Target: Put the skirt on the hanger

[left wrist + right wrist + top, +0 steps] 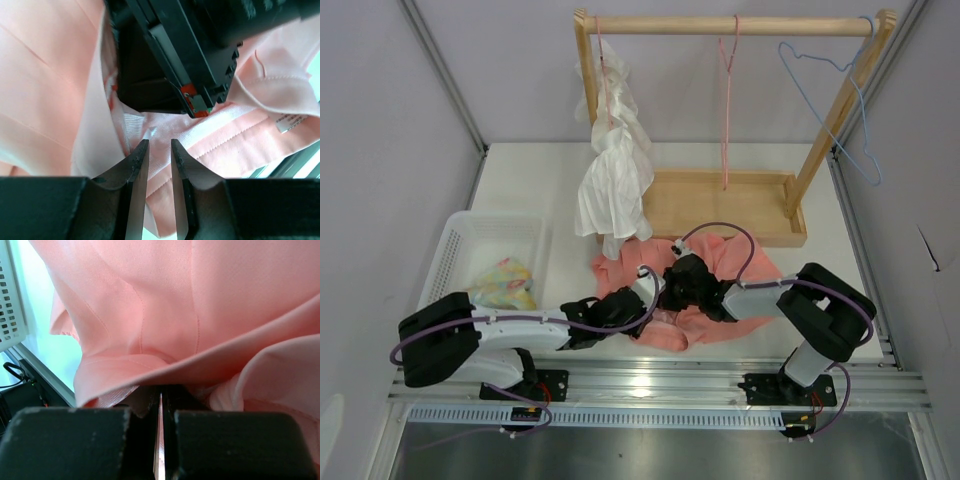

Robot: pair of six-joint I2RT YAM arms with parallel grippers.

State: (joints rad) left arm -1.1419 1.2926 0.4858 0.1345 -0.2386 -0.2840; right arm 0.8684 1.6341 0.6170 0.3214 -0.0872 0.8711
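Observation:
The salmon-pink skirt (752, 262) lies crumpled on the table in front of the wooden rack. My right gripper (678, 283) is shut on a fold of the skirt, which drapes over its tips in the right wrist view (161, 395). My left gripper (655, 292) meets it from the left. Its jaws stand a narrow gap apart with nothing pinched between them (157, 144). The right gripper's black body (200, 55) fills the top of the left wrist view. The pink wire hanger (725, 100) hangs from the wooden rod, far behind both grippers.
A wooden rack (720, 205) stands at the back. A white ruffled garment (612, 175) hangs at its left and a light-blue hanger (840, 90) at its right. A white basket (455, 250) at the left holds a yellow-and-blue cloth (505, 283).

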